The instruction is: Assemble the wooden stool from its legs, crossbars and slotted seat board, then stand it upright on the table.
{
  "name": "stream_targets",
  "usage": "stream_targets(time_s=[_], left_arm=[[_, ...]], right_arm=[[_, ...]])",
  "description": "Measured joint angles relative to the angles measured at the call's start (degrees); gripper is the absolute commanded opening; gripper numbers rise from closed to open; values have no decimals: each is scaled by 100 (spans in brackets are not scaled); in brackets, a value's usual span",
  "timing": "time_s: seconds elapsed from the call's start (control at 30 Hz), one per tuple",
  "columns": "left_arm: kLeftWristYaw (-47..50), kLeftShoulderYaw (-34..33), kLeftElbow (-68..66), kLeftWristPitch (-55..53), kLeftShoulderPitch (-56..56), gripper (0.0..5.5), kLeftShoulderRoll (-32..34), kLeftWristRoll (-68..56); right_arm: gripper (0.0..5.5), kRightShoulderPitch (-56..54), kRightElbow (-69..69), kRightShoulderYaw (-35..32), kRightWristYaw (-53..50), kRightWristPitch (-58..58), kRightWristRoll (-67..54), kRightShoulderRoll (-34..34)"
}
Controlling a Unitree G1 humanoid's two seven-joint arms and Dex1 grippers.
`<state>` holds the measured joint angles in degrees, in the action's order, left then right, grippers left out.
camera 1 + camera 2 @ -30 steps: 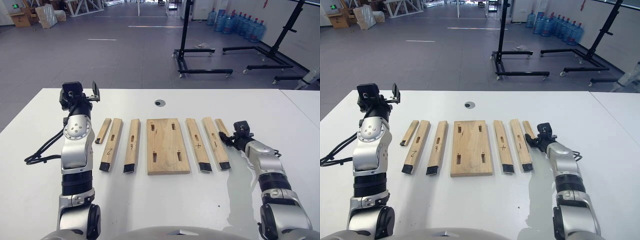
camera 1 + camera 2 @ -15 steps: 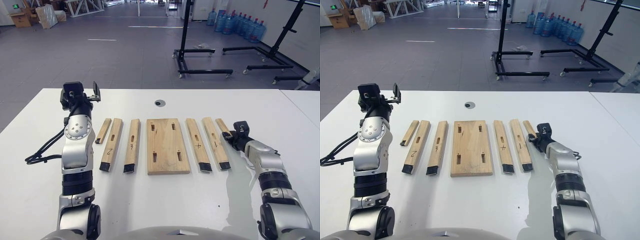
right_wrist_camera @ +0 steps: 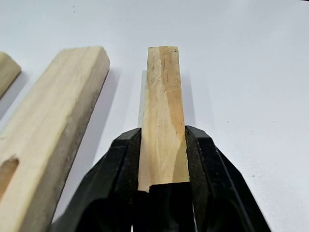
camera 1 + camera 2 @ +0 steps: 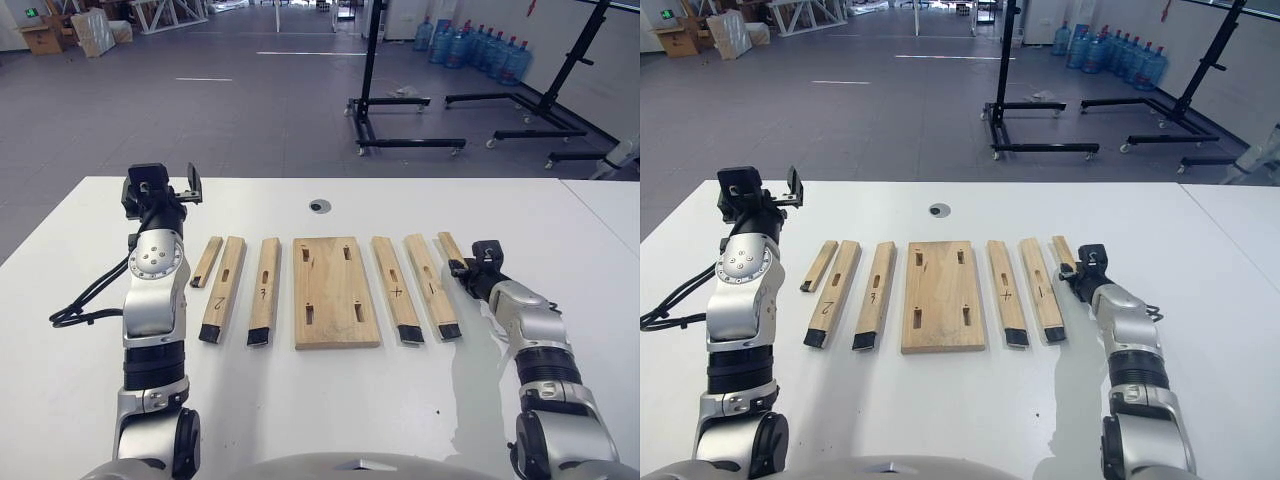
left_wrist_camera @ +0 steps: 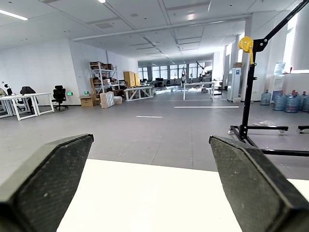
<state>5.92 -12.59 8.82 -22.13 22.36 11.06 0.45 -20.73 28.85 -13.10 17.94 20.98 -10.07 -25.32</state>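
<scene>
White counter (image 4: 300, 400) with a cable hole (image 4: 320, 206); grey hall behind, black stands (image 4: 405, 100), water bottles (image 4: 480, 45). Left pincer (image 5: 150, 145) spread, raised over the counter's left. Right pincer (image 3: 163, 135) pinches the crossbar (image 4: 449, 247) at the row's right end. Both have nudged slightly right and away; left arm unchanged. Count: 4 legs (image 4: 222, 288), 2 crossbars, 1 seat board (image 4: 335, 290) mid-row.
</scene>
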Motion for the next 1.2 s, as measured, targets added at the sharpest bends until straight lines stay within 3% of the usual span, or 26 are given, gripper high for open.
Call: stream_targets(time_s=[0.1, 0.23, 0.37, 0.57, 1.0, 1.2], left_arm=[[-152, -74, -11, -8, 105, 444, 57, -195], [-895, -201, 80, -691, 360, 444, -152, -1439], [-1313, -394, 223, -1865, 754, 444, -616, -3082], [-1071, -864, 81, -3101, 1014, 444, -1279, -4975], [-813, -795, -126, -3307, 751, 444, -1400, -5616], [-744, -764, 6, -3412, 738, 444, -1604, -6399]], right_arm=[[128, -120, -57, -341, -167, -178, -147, -34], [128, -353, -542, -468, -117, -292, -346, -21], [128, -347, -1656, 233, 270, -322, -358, 389], [128, -237, -3274, 1336, 927, -276, -579, 969], [128, 77, -4289, 1798, 1314, 30, -1157, 1244], [128, 114, -4083, 2148, 1348, 14, -1115, 1355]])
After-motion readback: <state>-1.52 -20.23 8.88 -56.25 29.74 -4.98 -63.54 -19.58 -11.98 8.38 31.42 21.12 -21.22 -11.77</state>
